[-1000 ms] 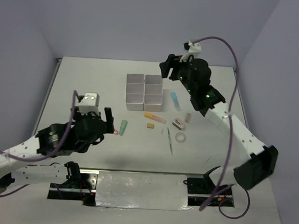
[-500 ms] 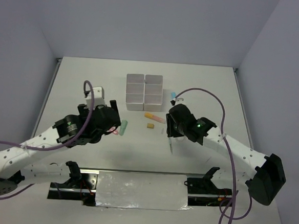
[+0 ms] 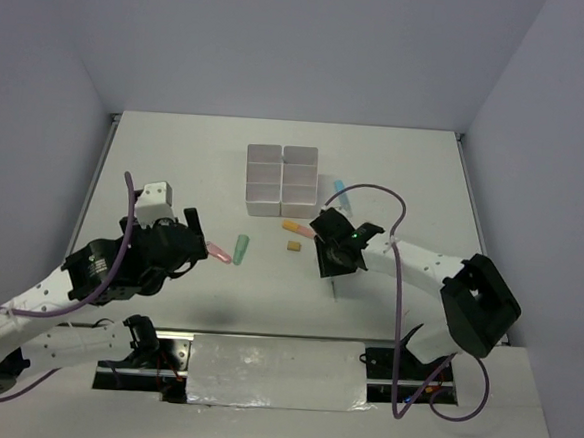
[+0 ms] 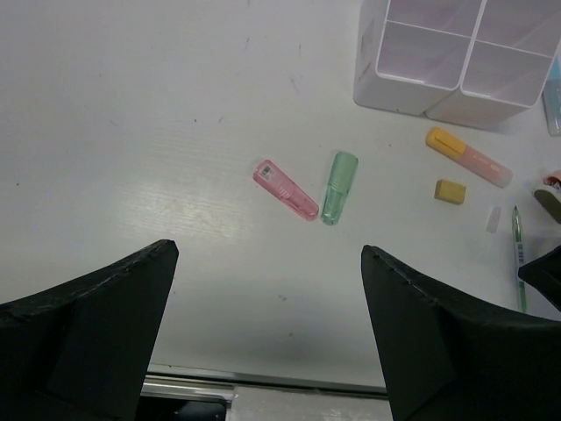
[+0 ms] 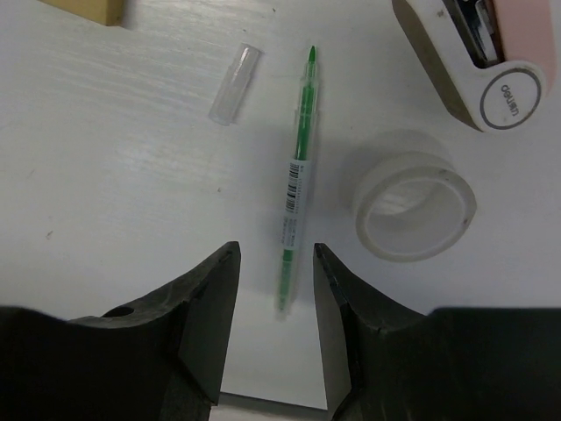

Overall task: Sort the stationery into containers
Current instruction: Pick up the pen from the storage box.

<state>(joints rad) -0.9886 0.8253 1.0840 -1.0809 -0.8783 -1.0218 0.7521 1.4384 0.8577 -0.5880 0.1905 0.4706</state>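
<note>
The containers (image 3: 282,178) are a white block of square compartments at the table's back middle. A pink marker (image 4: 285,189) and a green marker (image 4: 338,186) lie side by side ahead of my left gripper (image 4: 267,250), which hangs open and wide above bare table. My right gripper (image 5: 276,247) is open and low over a thin green pen (image 5: 298,175). The pen's near end lies between the fingers with a gap on each side. A clear tape ring (image 5: 414,206) sits just right of the pen. An orange marker (image 4: 468,157) and a tan eraser (image 4: 450,191) lie below the containers.
A clear pen cap (image 5: 235,83) lies left of the pen. A tan and pink stapler-like item (image 5: 473,53) lies beyond the tape ring. A blue marker (image 3: 340,191) rests right of the containers. The table's metal front edge (image 4: 263,386) shows at the bottom of my left wrist view.
My right arm came down from beside the containers to the green pen, and its jaws narrowed. My left arm swung toward the markers and then drew back to the left, still open.
</note>
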